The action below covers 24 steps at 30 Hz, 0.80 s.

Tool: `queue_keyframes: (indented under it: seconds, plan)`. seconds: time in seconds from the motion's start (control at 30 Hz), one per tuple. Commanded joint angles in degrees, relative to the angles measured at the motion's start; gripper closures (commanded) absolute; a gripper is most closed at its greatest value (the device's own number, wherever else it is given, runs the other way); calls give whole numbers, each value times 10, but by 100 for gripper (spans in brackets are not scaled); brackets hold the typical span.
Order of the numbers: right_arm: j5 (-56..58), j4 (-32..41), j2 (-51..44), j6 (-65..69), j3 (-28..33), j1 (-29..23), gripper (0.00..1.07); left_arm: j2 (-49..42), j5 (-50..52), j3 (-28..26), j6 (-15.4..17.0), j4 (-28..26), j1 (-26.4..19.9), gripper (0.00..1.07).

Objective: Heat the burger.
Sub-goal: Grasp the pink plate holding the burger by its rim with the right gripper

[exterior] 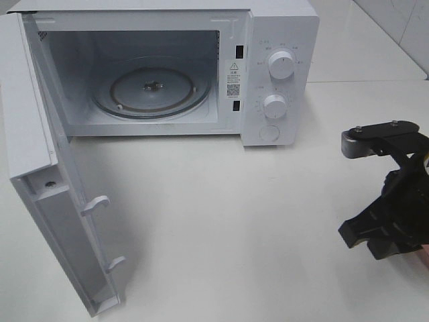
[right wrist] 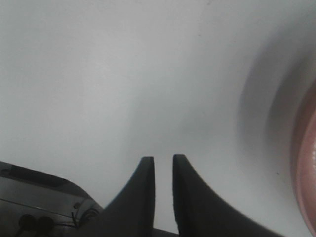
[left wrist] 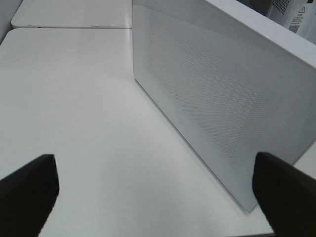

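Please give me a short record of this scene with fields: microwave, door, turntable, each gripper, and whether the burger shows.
microwave: at the back of the white table
door: swung open, toward the left
turntable: bare glass, nothing on it
left gripper: jaws wide apart, empty, beside the door
right gripper: jaws a narrow gap apart, empty, above the table near a pink plate
burger: not in view

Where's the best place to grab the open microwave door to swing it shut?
I'd grip the door by its free edge, farthest from the hinge, for leverage. Come from its outer face, where the open left gripper is; latch hooks stick out inside.
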<state>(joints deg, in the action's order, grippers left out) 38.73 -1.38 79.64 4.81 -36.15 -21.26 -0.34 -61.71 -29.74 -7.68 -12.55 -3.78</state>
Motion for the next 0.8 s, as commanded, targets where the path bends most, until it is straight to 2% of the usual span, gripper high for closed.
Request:
queue_keyframes:
  seconds: [0.03, 0.1, 0.17, 0.2, 0.23, 0.27, 0.3, 0.33, 0.37, 0.4, 0.43, 0.67, 0.8]
  plan:
    - [29, -38, -3, -7, -11, 29, 90, -9, 5, 2, 1, -3, 0, 7]
    - [29, -40, -4, -6, -15, 34, 87, -9, 5, 2, 1, -3, 0, 7]
    - [27, -39, -10, -6, -22, 45, 72, -9, 5, 2, 1, -3, 0, 7]
    - [27, -39, -10, -6, -22, 45, 72, -9, 5, 2, 1, -3, 0, 7]
    - [26, -49, -15, -7, -25, 45, 55, -9, 5, 2, 1, -3, 0, 7]
    - [28, -54, -18, -7, -26, 45, 48, -9, 5, 2, 1, -3, 0, 7]
    - [28, -54, -18, -7, -26, 45, 48, -9, 5, 2, 1, -3, 0, 7]
    - [29, -61, -19, -7, -25, 45, 28, -9, 5, 2, 1, -3, 0, 7]
    - [29, -61, -19, -7, -25, 45, 28, -9, 5, 2, 1, -3, 0, 7]
    - [32, -67, -19, -8, -25, 45, 12, -9, 5, 2, 1, -3, 0, 7]
    - [33, -70, -19, -10, -25, 45, 8, -9, 5, 2, 1, -3, 0, 7]
    - [36, -104, -19, -9, -25, 49, 8, -9, 5, 2, 1, -3, 0, 7]
    - [35, -108, -19, -10, -25, 87, 10, -9, 5, 2, 1, -3, 0, 7]
